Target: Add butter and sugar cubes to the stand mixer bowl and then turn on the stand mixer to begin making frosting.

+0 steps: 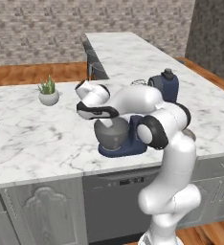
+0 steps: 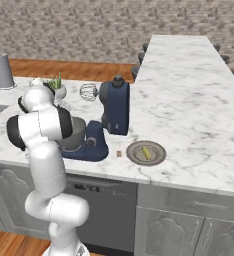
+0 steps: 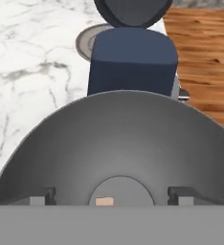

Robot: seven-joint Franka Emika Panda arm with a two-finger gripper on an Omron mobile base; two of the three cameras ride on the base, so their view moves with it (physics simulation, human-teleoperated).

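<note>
Hovers directly over the stand mixer bowl (image 3: pixel 118 143), gripper (image 3: pixel 111 195) spread wide with nothing between the fingers, probably for a drop. Small tan cube (image 3: pixel 104 201) lies inside. Stand mixer (image 2: pixel 111 117) near the counter's (image 2: pixel 199 120) front edge, head tilted back for access.

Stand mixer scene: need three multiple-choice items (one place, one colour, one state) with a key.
1. Where is the yellow butter stick? A) in the bowl B) on the grey plate C) on the floor
2. Stand mixer colour? A) red B) white C) navy
3. Mixer head state? A) tilted back B) lowered into the bowl C) removed

Key: B, the butter lies on the plate right of the mixer; C, its body is navy; A, the whisk is up, clear of the stand mixer bowl.
</note>
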